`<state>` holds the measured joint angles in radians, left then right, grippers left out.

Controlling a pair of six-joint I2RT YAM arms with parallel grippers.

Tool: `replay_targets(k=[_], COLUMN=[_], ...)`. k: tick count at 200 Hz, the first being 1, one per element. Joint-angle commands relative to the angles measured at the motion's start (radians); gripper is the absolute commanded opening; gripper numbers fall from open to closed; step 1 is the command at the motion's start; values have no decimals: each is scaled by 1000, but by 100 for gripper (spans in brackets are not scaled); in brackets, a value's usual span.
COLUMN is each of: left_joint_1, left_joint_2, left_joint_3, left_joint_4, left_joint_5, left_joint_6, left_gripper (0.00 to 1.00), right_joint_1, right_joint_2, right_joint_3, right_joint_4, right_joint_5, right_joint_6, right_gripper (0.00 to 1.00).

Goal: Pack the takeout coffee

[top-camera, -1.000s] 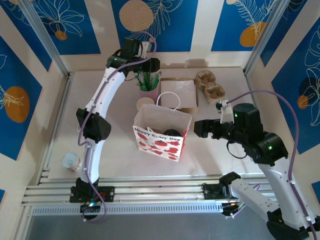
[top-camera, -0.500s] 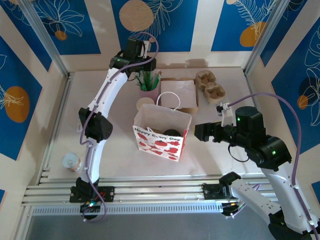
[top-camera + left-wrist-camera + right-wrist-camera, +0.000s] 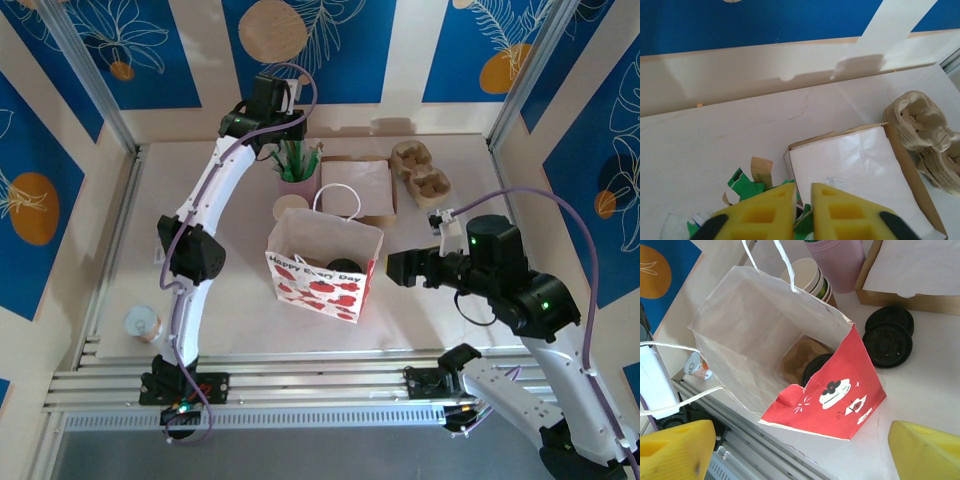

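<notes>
- Two end effectors are mine. The left end effector (image 3: 803,202) is narrow, fingers nearly touching, low over the pink cup (image 3: 297,184) at the far side of the table (image 3: 240,300).
- Green packets (image 3: 747,185) stand at that gap. I cannot tell whether one is pinched.
- My right end effector (image 3: 800,455) is spread wide and holds nothing, just right of the bag (image 3: 322,262).
- The bag stands upright mid-table, mouth open, with a dark lid (image 3: 812,371) at its bottom beside something brown.
- Behind the bag is a box (image 3: 357,188). Two loose lids (image 3: 887,337) lie just beside the box's near edge.
- Bare table runs left of the bag and forward to the rails (image 3: 300,385).
- A small cup (image 3: 141,323) stands alone by the left edge.
</notes>
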<state>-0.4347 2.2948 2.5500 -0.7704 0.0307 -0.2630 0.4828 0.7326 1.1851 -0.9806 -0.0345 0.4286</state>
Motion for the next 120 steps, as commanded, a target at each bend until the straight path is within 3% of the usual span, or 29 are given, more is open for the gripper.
replay_targets(k=[1, 12, 70, 120], left_joint_1=[-7, -7, -9, -50], left_joint_2=[2, -21, -238, -447], left_joint_3=[39, 44, 54, 52], left_joint_4=[11, 16, 60, -26], left_joint_5=[-12, -17, -10, -31], left_joint_6=[-2, -9, -64, -46], left_gripper=[7, 0, 0, 0], right_joint_1=[7, 7, 7, -31], right_joint_2=[-19, -21, 9, 102], right_joint_3=[-8, -8, -21, 12], right_joint_4=[-3, -3, -1, 20], right_joint_5=[-15, -8, 25, 45], right_joint_6=[-6, -5, -4, 5], right_gripper=[90, 89, 89, 90])
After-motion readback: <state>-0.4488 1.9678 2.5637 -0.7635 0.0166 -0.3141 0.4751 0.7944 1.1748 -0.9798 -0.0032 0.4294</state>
